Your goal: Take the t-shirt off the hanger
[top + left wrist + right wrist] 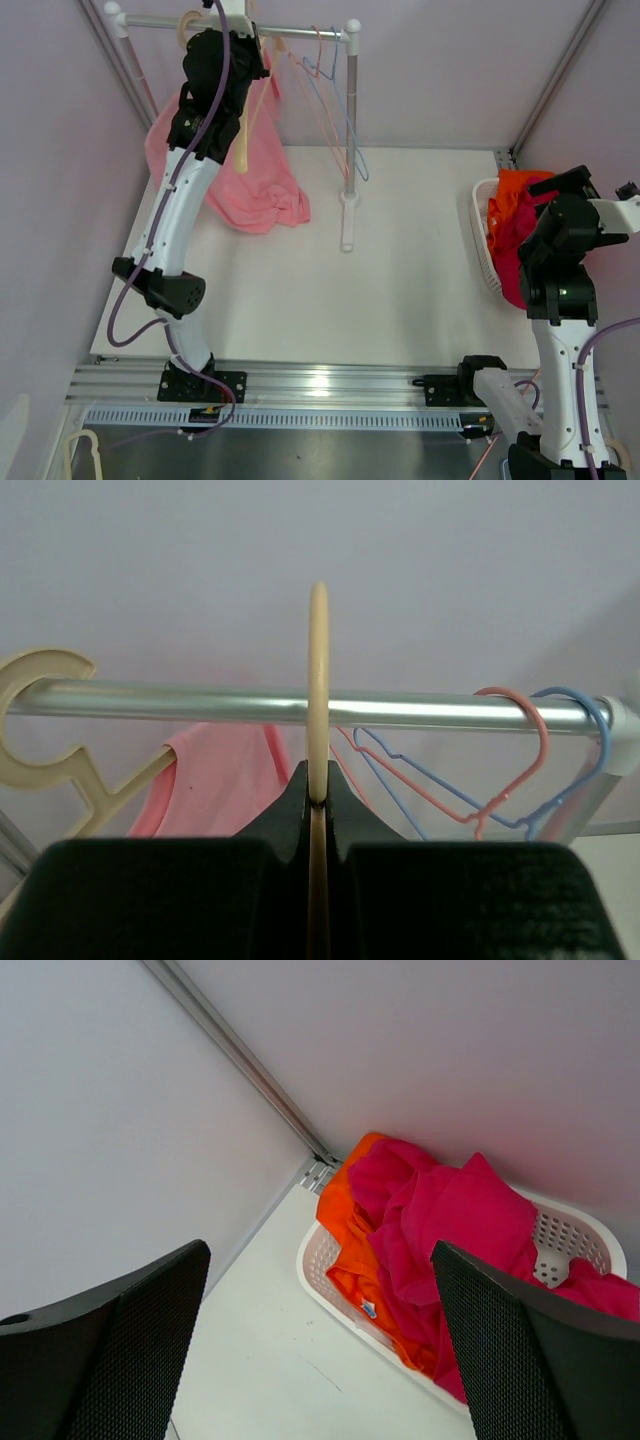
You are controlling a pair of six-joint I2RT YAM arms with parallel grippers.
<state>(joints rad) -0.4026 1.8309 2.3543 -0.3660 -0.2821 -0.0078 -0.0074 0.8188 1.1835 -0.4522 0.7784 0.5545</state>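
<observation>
A pink t-shirt [262,175] hangs from the left end of the rail [300,30] and pools on the table. In the left wrist view it [215,780] drapes on a cream hanger [45,715] hooked over the rail [420,710]. My left gripper [318,780] is raised at the rail and shut on a second cream hanger [318,670], seen edge-on, its hook rising past the rail. In the top view this hanger's body [243,140] hangs below the left gripper [232,35]. My right gripper [320,1250] is open and empty, above the basket at the far right.
Pink and blue wire hangers [335,90] hang empty at the rail's right end [520,750]. The rack's post [350,130] stands mid-table. A white basket [482,240] holds orange and magenta clothes [440,1220] by the right wall.
</observation>
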